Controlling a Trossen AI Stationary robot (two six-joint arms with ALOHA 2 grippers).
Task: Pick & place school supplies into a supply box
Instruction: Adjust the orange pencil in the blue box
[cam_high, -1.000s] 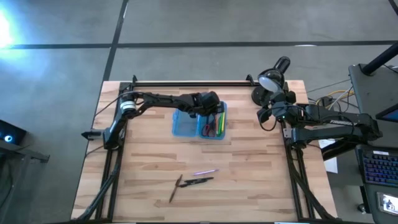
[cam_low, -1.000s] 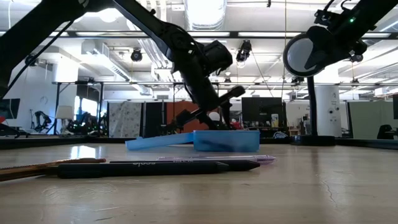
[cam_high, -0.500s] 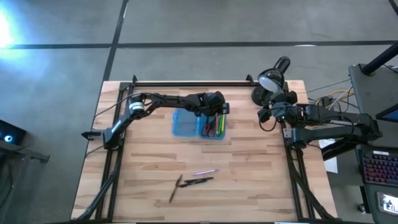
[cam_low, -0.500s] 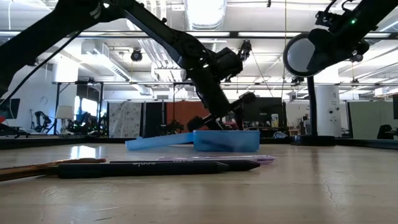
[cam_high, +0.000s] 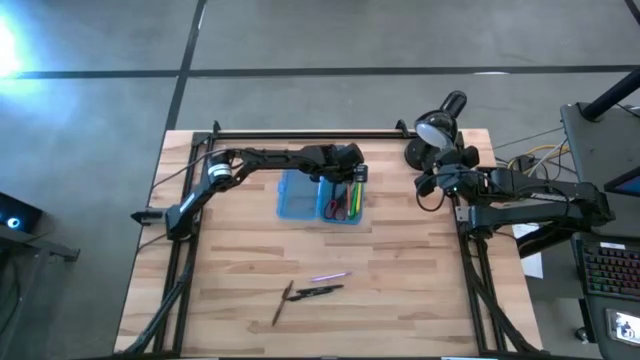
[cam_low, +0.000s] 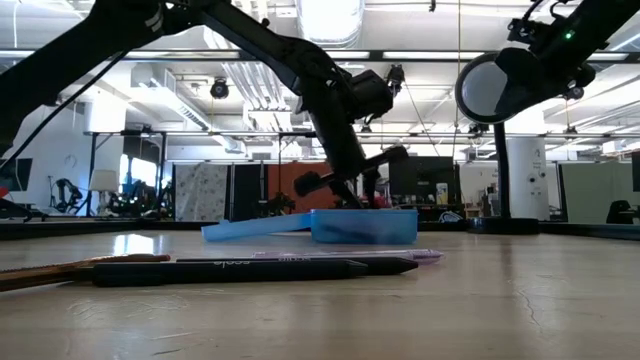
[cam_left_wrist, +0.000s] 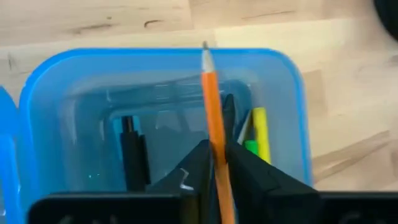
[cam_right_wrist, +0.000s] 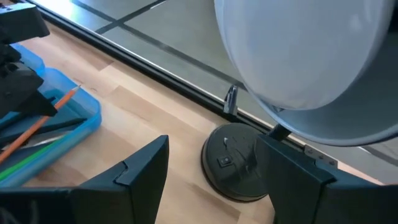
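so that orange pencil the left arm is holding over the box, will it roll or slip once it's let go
Probably little rolling: the orange pencil hangs over the blue supply box, whose walls and the pens already inside should stop it. It looks thin, stiff and light, so it should drop cleanly. The left tool pinches it near one end, so it may tilt and land slanted.

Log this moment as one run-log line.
left end effector: shut on orange pencil, over supply box | right end effector: open, idle by desk lamp | outside box: black pen, pink pen
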